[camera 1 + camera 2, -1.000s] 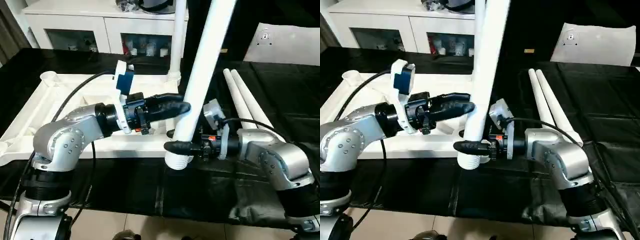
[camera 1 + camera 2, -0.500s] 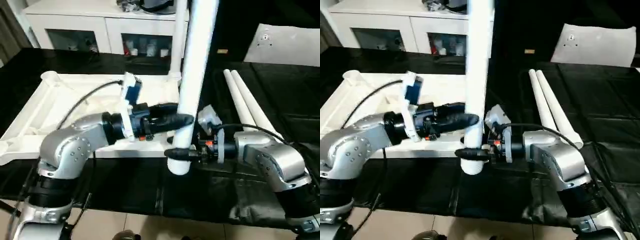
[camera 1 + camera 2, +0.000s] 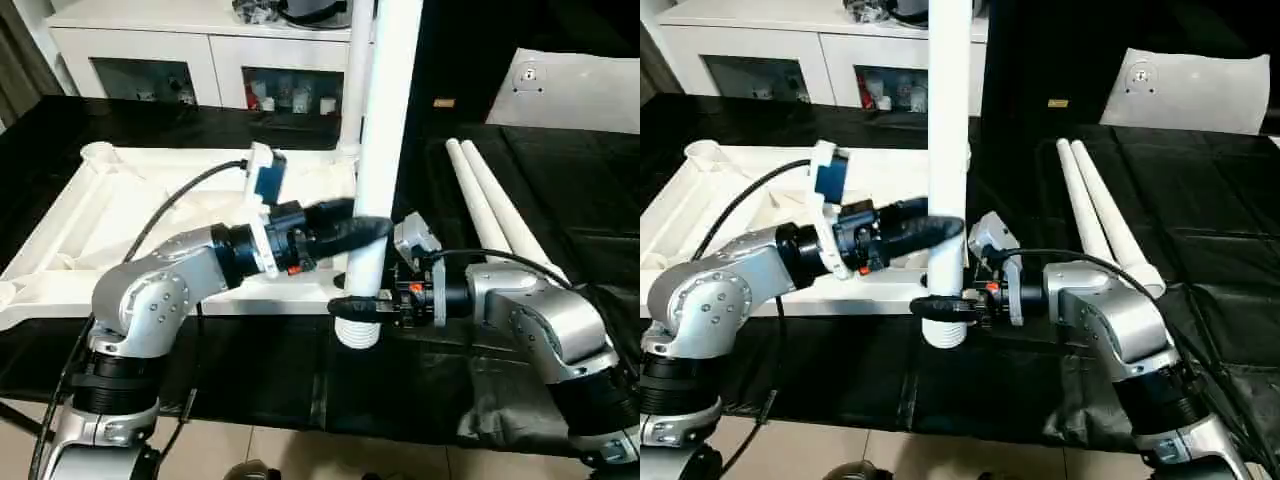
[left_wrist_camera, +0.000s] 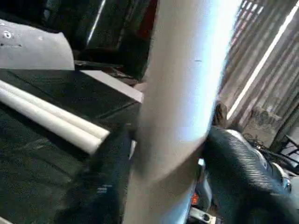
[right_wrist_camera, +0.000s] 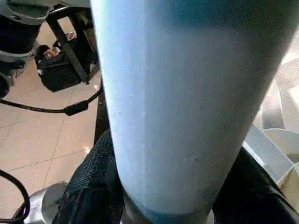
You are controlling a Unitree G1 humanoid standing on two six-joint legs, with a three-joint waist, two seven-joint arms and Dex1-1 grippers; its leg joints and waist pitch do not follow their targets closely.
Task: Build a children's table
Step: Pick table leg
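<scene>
— So, what are you holding?

— I am holding one white leg (image 3: 385, 150) of the little table. It stands almost straight up in front of me. My left gripper (image 3: 362, 230) is closed around it, a bit above its thick ribbed end. My right gripper (image 3: 352, 307) is closed around it too, lower down, right at that ribbed end. From my right wrist I see a black finger (image 5: 91, 186) on each side of the leg, pressed against it.

— Where is the bottom of the leg?

— It is at the near right corner of the tabletop (image 3: 120, 210), by the near edge of the black work table (image 3: 560, 190). I cannot tell if it sits in the corner hole yet.

— And where is the tabletop?

— It lies upside down on my left side, ribs up. Its far left corner has a round socket (image 3: 97, 152). One more leg (image 3: 355, 80) already stands up at the far right corner.

— Are there other legs?

— Yes, two spare legs (image 3: 490, 200) lie side by side on the black table to my right, touching each other. They are well apart from my grippers.

— What is behind all that?

— A white cabinet (image 3: 200, 50) with glass doors stands at the far side.
</scene>
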